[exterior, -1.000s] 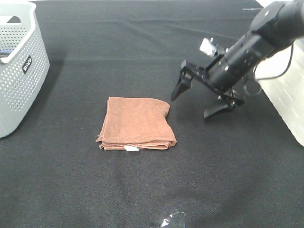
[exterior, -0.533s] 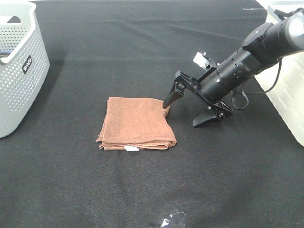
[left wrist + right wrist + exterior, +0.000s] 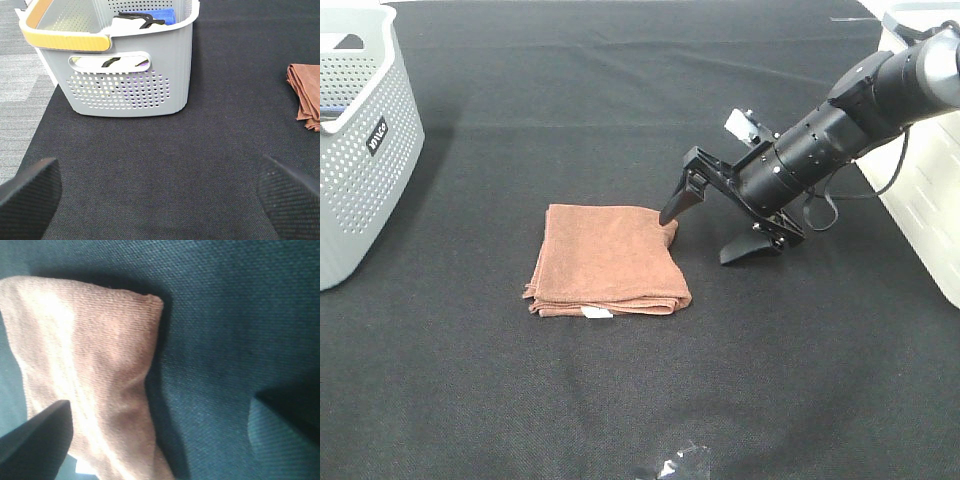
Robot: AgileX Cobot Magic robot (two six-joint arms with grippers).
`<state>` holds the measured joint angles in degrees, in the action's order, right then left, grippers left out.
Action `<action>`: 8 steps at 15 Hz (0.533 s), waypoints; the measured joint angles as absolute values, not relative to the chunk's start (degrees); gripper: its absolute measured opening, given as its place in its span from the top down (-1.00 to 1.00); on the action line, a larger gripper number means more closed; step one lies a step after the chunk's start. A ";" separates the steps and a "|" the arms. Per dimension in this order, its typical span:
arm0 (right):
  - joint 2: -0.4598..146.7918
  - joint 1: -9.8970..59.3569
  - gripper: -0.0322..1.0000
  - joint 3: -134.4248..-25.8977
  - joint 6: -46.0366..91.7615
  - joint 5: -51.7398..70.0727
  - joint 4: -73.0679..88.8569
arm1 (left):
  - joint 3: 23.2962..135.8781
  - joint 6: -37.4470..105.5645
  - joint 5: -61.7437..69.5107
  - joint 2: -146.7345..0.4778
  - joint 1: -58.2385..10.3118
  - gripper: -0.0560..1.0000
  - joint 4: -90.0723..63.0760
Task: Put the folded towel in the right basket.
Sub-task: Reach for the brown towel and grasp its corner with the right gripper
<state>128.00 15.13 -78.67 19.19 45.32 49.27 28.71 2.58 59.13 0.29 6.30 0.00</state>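
The folded brown towel (image 3: 608, 260) is lying flat on the black tabletop (image 3: 570, 100), a little left of the middle of the overhead frame, with a small white tag showing at its lower edge. The right tool (image 3: 699, 237) is reaching down at the towel's upper right corner with its jaws spread wide and gripping nothing. One fingertip is sitting at the corner's edge, while the other is resting on the bare cloth to the right, clear of the towel. The right basket (image 3: 932, 205), pale and perforated, is standing at the right edge of the frame, well apart from the towel. A gray perforated basket (image 3: 360, 150) is standing at the upper left with dark and blue items inside. The left tool (image 3: 159, 197) is hanging released over the tabletop near that gray basket, holding nothing. A small shiny scrap (image 3: 680, 465) is lying at the bottom edge.
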 joint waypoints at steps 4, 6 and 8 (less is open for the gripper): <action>129.37 17.48 -0.83 -79.35 19.60 44.81 51.22 | 28.71 2.58 59.13 0.29 6.30 -0.98 0.00; 130.69 21.37 -0.78 -79.58 20.11 43.03 54.83 | 28.71 2.58 59.13 0.29 6.30 -0.98 -0.34; 132.07 24.41 -0.70 -79.76 22.29 42.51 60.85 | 28.71 2.58 59.13 0.29 6.30 -0.98 -0.34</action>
